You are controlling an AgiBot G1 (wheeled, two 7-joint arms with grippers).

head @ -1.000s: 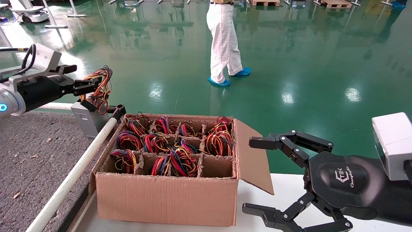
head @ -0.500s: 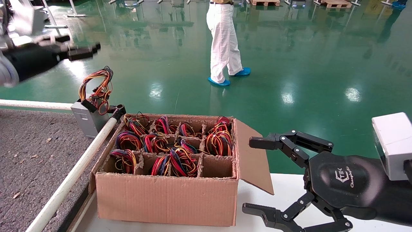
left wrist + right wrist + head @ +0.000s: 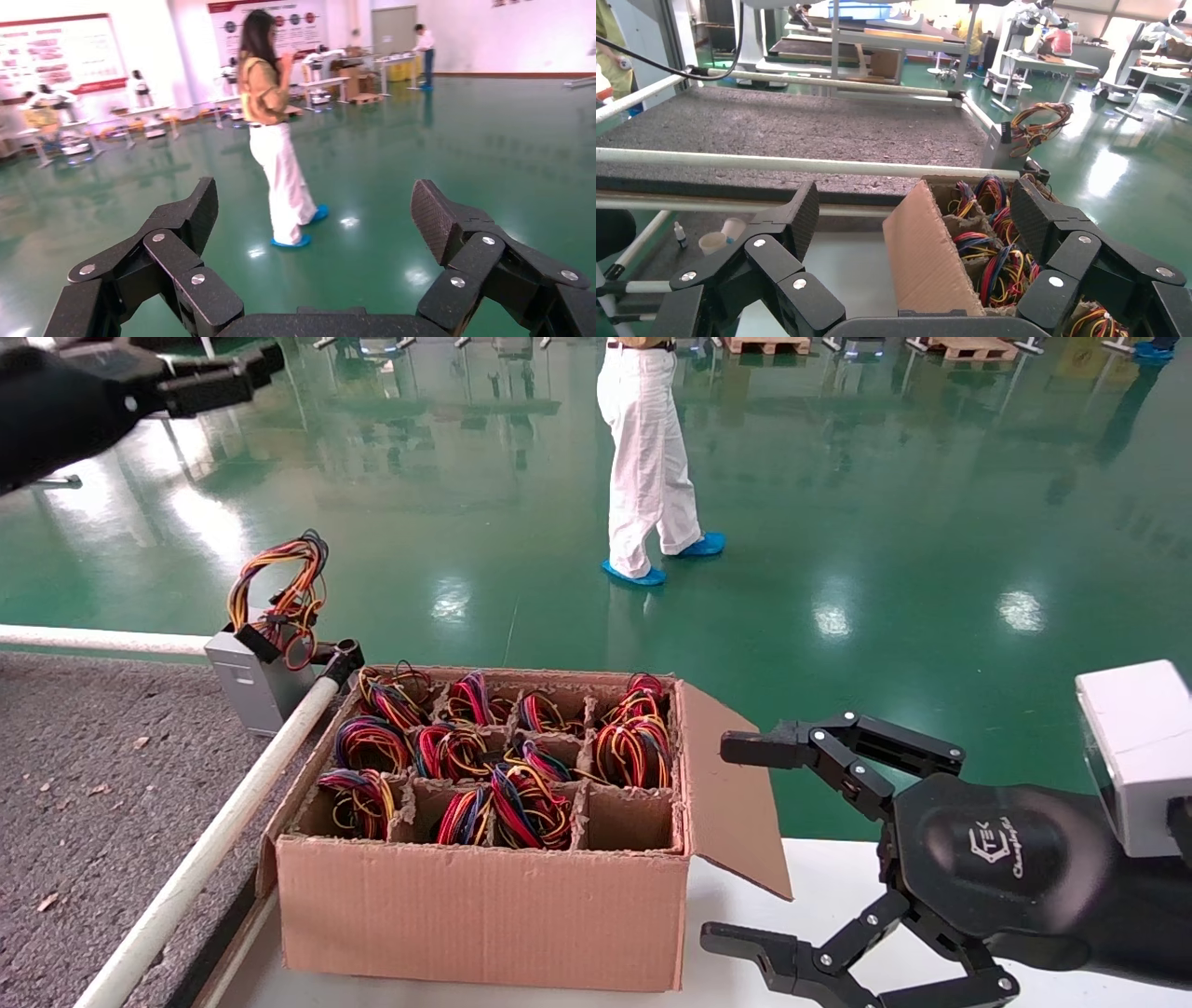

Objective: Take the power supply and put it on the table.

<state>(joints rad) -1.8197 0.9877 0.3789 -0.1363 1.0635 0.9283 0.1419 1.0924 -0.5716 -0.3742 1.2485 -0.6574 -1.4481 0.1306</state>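
The power supply, a small grey metal box, stands on the far corner of the dark speckled table, against the white pipe rail. Its looped red, yellow and orange wires stick up above it. The right wrist view also shows this power supply at the table corner. My left gripper hangs high above and to the left of it, open and empty; between its fingers the green floor and a person standing on it show. My right gripper rests open over the white tabletop, beside the carton flap.
A brown cardboard carton with divided cells full of coloured wire bundles sits on the white tabletop, right next to the rail. A person in white trousers stands on the green floor beyond. Small cups stand below the table.
My left gripper has let go of the wire loop and risen up and to the left, away from the power supply, which stays on the table corner. The right arm has not moved.
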